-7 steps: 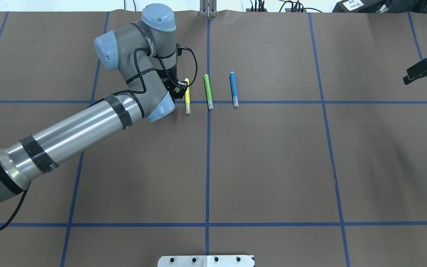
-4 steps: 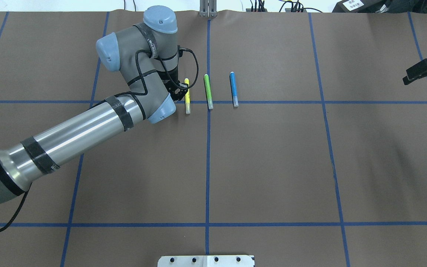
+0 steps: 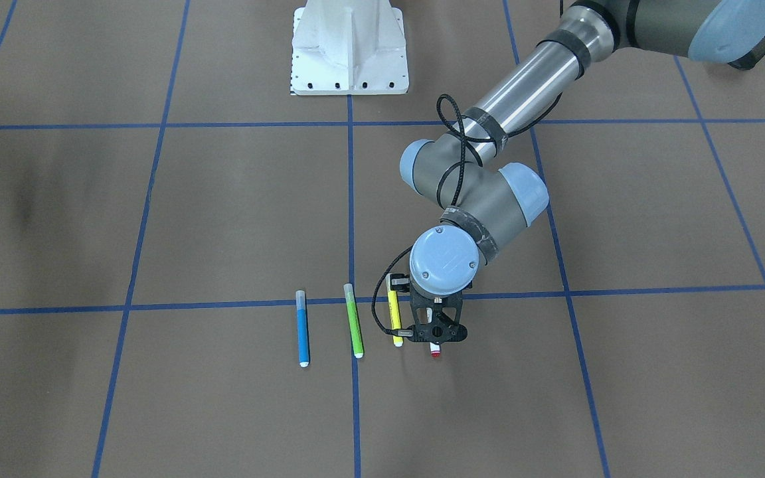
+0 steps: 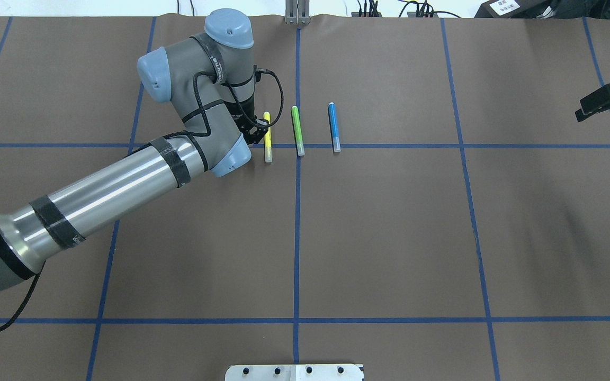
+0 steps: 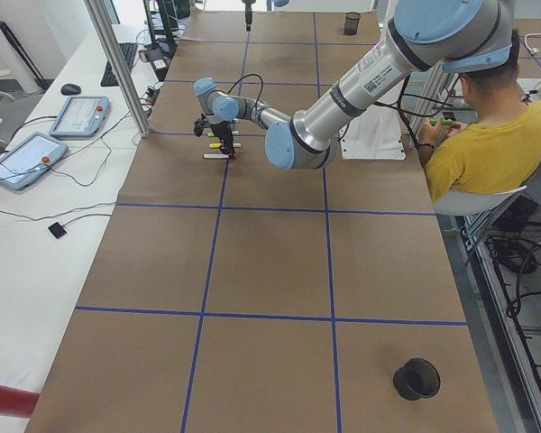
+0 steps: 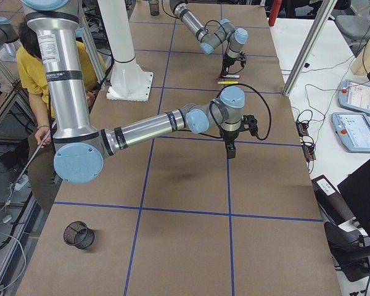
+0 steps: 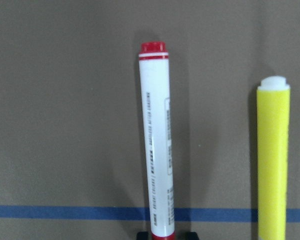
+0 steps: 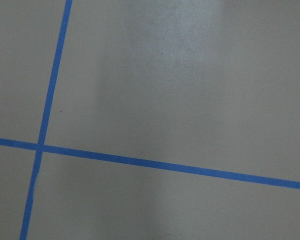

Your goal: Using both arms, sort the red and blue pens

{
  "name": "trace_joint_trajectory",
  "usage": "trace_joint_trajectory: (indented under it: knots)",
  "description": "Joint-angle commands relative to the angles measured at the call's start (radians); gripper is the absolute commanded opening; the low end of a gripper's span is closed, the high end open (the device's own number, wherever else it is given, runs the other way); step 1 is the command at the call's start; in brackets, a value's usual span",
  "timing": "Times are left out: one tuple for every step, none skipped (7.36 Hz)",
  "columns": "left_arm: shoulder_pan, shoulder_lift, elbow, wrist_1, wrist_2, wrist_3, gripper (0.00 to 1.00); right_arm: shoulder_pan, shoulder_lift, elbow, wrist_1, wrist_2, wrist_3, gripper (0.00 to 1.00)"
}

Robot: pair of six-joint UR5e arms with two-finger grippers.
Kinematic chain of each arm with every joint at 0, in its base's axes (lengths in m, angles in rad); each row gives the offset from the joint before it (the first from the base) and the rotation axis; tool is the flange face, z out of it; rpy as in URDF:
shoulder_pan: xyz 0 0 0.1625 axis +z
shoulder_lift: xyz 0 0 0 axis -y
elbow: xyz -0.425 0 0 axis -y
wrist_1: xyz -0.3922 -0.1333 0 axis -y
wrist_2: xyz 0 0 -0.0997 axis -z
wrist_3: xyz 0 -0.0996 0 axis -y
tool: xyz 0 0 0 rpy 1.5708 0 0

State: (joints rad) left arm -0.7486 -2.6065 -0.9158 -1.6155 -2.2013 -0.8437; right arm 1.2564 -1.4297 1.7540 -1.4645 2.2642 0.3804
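Observation:
The red pen, white-barrelled with red ends, lies flat on the brown table beside the yellow marker. My left gripper points straight down over it, its fingertips closing around the barrel at the bottom of the left wrist view. Only the pen's red end pokes out below the gripper in the front-facing view, and in the overhead view the arm hides the pen. The blue pen lies untouched three places to the right. My right gripper hovers at the far right edge, holding nothing.
A green marker lies between the yellow marker and the blue pen. Black cups stand at both table ends. The white pedestal is at the robot's side, and a seated person is beside the table.
The left arm's wrist shifted very slightly towards the markers in the first half second, then held still. The pens and the right gripper have not moved.

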Motion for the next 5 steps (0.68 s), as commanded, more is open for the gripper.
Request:
trace_joint_trajectory:
  knots:
    - [0.000, 0.002, 0.000, -0.001, 0.000, 0.000, 0.36, 0.000, 0.000, 0.001, 0.000, 0.000, 0.000, 1.00]
    - [0.000, 0.002, 0.000, -0.001, 0.000, 0.000, 0.36, -0.002, 0.000, -0.001, 0.000, 0.000, 0.000, 1.00]
    - [0.000, 0.002, 0.000, -0.001, 0.000, 0.000, 0.34, -0.002, 0.000, -0.001, 0.000, -0.002, 0.000, 1.00]
    - [0.000, 0.002, 0.000, -0.001, 0.000, 0.000, 0.33, -0.002, 0.000, 0.001, 0.000, -0.005, 0.000, 1.00]
    - [0.000, 0.002, -0.002, -0.001, 0.000, 0.000, 0.24, -0.002, 0.000, 0.001, 0.000, -0.005, 0.000, 1.00]
